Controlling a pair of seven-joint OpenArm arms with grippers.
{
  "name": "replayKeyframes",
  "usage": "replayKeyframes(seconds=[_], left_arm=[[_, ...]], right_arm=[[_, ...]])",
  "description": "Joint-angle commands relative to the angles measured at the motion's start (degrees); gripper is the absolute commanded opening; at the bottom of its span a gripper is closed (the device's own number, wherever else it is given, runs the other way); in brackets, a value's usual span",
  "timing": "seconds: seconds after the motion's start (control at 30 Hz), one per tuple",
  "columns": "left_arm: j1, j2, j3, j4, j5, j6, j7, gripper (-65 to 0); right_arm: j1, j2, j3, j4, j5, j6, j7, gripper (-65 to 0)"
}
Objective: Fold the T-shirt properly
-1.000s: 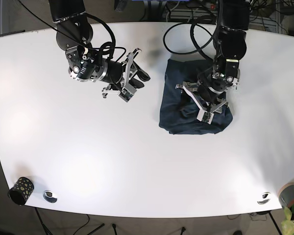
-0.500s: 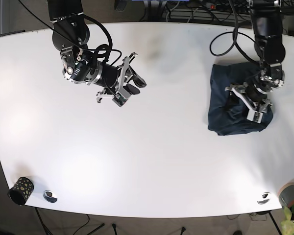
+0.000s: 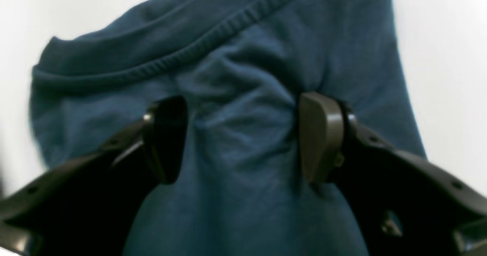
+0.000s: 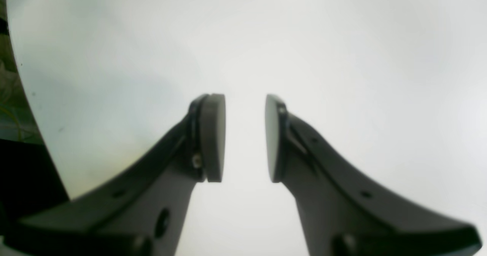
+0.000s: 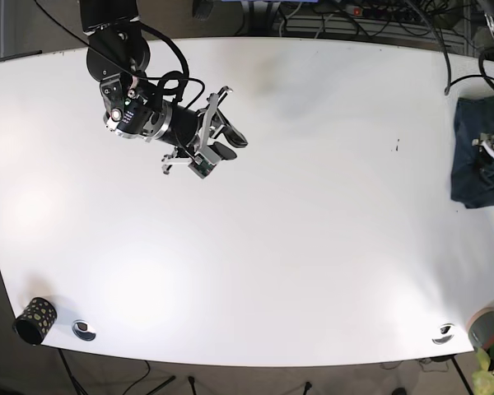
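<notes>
**T-shirt bunched at the table's right edge, under the left gripper**

T-shirt [image 5: 477, 152], dark blue and folded into a small bundle, lies at the far right edge of the white table [image 5: 313, 247] in the base view. No brand, label or writing can be read on it. In the left wrist view its ribbed collar seam curves across the upper part of the frame.

Left gripper [image 3: 243, 138] sits low on the cloth, its two fingers set apart with a gathered ridge of fabric between them. The fingers [image 3: 319, 134] press into the shirt, though whether they truly pinch it cannot be told. In the base view this arm is mostly cut off by the right edge.

Right gripper [image 5: 222, 136] hangs over bare table in the upper left of the base view, its arm reaching down from the top edge and pointing toward the centre. Its pads [image 4: 213, 134] stand apart, grasping nothing.

A small patterned cup [image 5: 34, 319] stands at the lower left corner.
</notes>
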Motion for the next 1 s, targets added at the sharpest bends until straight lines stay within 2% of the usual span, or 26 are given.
replayKeyframes(seconds=[0.0, 0.1, 0.27, 0.6, 0.67, 0.73, 0.8, 0.97], left_arm=[[-0.6, -3.3, 0.1, -3.0, 3.4, -0.6, 1.3, -23.6], [-1.1, -5.5, 0.3, -5.3, 3.5, -2.3, -1.8, -23.6], [-2.4, -7.0, 0.3, -2.6, 3.3, -5.4, -2.0, -23.5], [-2.9, -5.8, 0.0, 8.1, 3.2, -5.6, -1.9, -24.0], [-1.7, -3.4, 0.0, 11.6, 3.2, -5.6, -2.4, -24.2], [-0.5, -1.3, 0.0, 16.2, 3.5, -2.9, -2.5, -24.2], [1.2, 0.8, 0.0, 20.0, 3.5, 0.2, -3.3, -24.2], [5.7, 8.4, 0.3, 27.8, 3.7, 8.6, -11.8, -23.7]], right_arm=[[0.0, 1.0, 0.2, 1.9, 0.9, 0.11, 1.2, -49.0], [-0.5, 1.1, 0.2, 3.2, 0.9, 0.11, 1.2, -49.0], [-0.7, 0.9, 0.1, 4.5, 0.9, 0.11, 1.2, -49.0], [-0.7, 1.2, 0.2, 4.3, 0.3, -0.16, 1.5, -49.0], [-0.4, 1.3, 0.2, 4.5, -2.9, -1.74, 1.6, -49.0], [0.1, 0.7, 0.2, 4.6, -8.8, -3.58, 2.0, -49.0], [0.4, 0.1, 0.2, 4.5, -13.4, -3.94, 4.5, -49.0], [-1.1, -1.8, 2.6, 1.4, -26.2, -4.46, 19.6, -48.5]])
